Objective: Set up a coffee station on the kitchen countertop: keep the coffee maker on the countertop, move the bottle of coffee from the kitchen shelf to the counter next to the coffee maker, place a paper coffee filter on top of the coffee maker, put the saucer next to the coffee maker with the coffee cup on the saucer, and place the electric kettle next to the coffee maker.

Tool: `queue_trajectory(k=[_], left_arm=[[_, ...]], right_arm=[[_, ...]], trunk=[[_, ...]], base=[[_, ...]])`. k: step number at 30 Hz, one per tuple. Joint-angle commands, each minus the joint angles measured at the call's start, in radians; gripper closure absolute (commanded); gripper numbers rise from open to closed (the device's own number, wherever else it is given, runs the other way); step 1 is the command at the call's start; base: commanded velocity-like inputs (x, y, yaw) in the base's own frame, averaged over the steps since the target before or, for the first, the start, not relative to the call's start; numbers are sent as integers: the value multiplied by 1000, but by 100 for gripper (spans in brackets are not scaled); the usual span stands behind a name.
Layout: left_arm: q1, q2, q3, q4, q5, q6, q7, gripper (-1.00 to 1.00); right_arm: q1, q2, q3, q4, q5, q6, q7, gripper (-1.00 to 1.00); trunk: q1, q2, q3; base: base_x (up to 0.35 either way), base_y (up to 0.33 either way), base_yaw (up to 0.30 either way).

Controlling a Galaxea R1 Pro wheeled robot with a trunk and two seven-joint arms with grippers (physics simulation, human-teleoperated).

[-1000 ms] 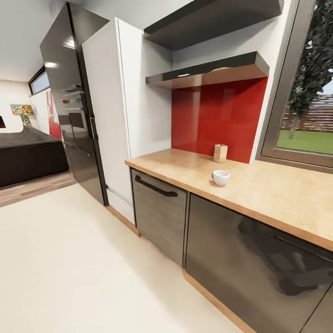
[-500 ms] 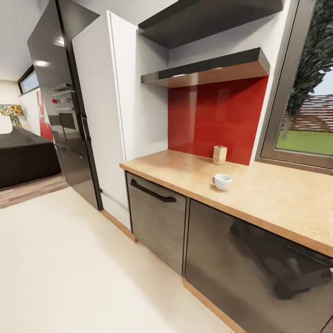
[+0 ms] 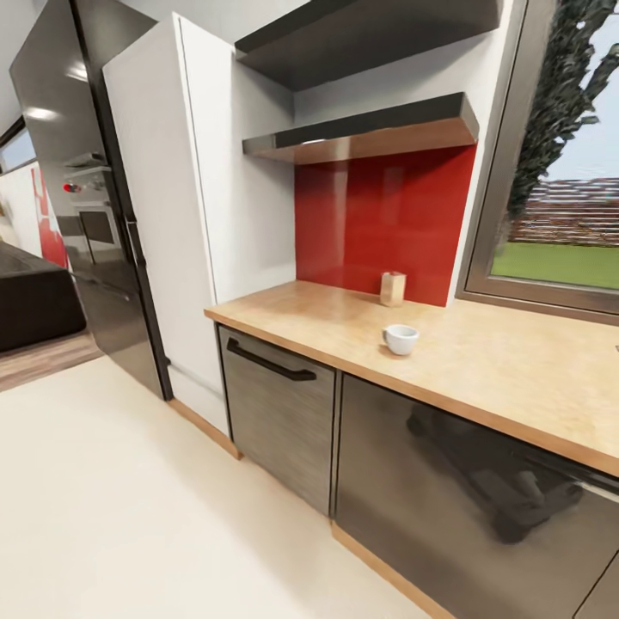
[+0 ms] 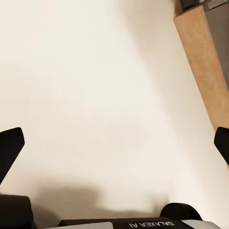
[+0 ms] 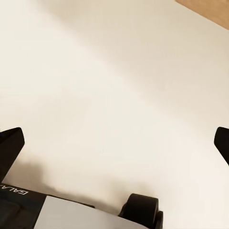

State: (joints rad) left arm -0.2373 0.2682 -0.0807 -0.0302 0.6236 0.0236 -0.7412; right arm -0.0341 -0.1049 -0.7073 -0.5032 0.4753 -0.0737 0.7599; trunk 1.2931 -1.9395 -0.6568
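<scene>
Worktop (image 3: pixel 516 361) of light wood runs from the middle of the head view off to the right, over glossy dark grey cabinets (image 3: pixel 456 499) and a brushed grey drawer front with a black handle (image 3: pixel 268 361). The coffee cup (image 3: pixel 401 338), plain white, stands upright on the worktop a little back from its near edge. Farther back, against the red backsplash (image 3: pixel 378 219), stands a small tan box (image 3: pixel 392 288), apart from the cup. Two dark shelves (image 3: pixel 361 129) hang above the backsplash. A tall white cabinet (image 3: pixel 172 215) stands at the worktop's left end, with a glossy black fridge (image 3: pixel 77 198) to its left. A window (image 3: pixel 559 172) at the right looks out on a tree and grass.

The left gripper (image 4: pixel 114 143) is released, its dark fingertips (image 4: pixel 9 148) spread wide at the picture's edges over the cream floor (image 4: pixel 95 95), with a wooden plinth strip (image 4: pixel 202 67) at one side. The right gripper (image 5: pixel 114 143) is likewise spread open and empty over the same pale floor
</scene>
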Motion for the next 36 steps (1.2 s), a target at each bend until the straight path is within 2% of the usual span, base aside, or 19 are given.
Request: queue_trajectory(k=[1,9,20,29,36], left_arm=[[0,0,-8,0,10,3,-3,-100],[0,0,-8,0,10,3,-3,-100],[0,0,-8,1,10,2,-3,-100],[0,0,-8,0,10,3,-3,-100],[0,0,-8,0,10,3,-3,-100]], right_arm=[[-1,1,-8,0,11,-8,6,-100],[-1,1,-8,0,10,-8,6,-100],[-1,1,-8,0,11,-8,7,-100],[-1,0,-8,-1,11,-10,5,-100],[-2,1,-8,-1,10,-7,14,-100]], trunk=[[0,0,-1],[0,0,-1],[0,0,2],[0,0,3],[0,0,3]], base=[[219,199,-11],[170,218,-24],[18,109,-185],[0,282,-22],[0,50,-1]])
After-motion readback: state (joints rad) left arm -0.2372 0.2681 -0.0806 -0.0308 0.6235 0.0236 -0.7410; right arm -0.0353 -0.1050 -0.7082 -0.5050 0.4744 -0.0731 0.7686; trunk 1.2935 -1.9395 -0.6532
